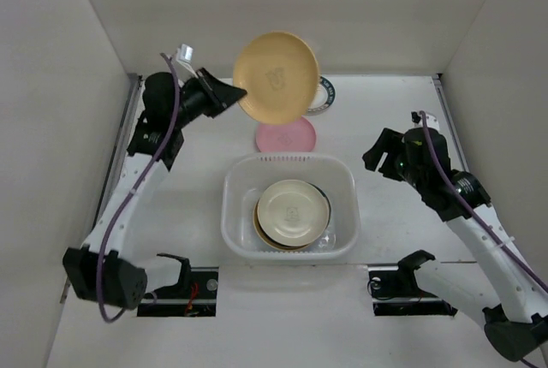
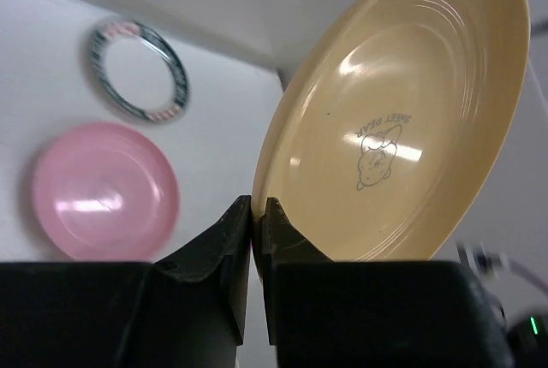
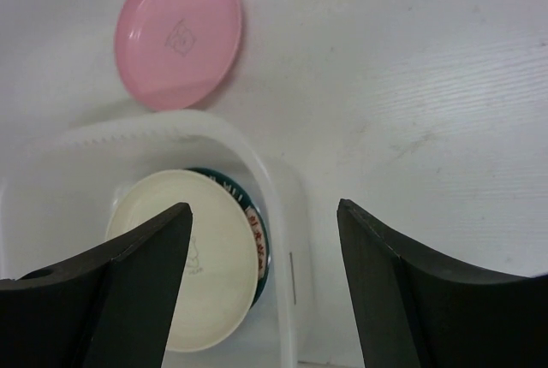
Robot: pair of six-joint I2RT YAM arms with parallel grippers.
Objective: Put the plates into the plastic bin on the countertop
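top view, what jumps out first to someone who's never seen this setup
The round yellow-orange plate, held tilted in the air at the back by its rim in the shut left hand, stands out first. In the centre, the white translucent plastic bin holds a small stack topped by a round cream plate. A round pink plate lies flat just behind the bin, and the right hand hovers open at the right.

Looks down from high above the near edge of the worktop [image 1: 385,103] in the top external view, taking in all of it. Sits close against a tilted yellow plate [image 2: 398,115] at the left wrist, facing the pink plate [image 2: 104,190] at lower left. Peers down over the plastic bin [image 3: 282,214] from the right wrist. Shares that pink plate across all three.
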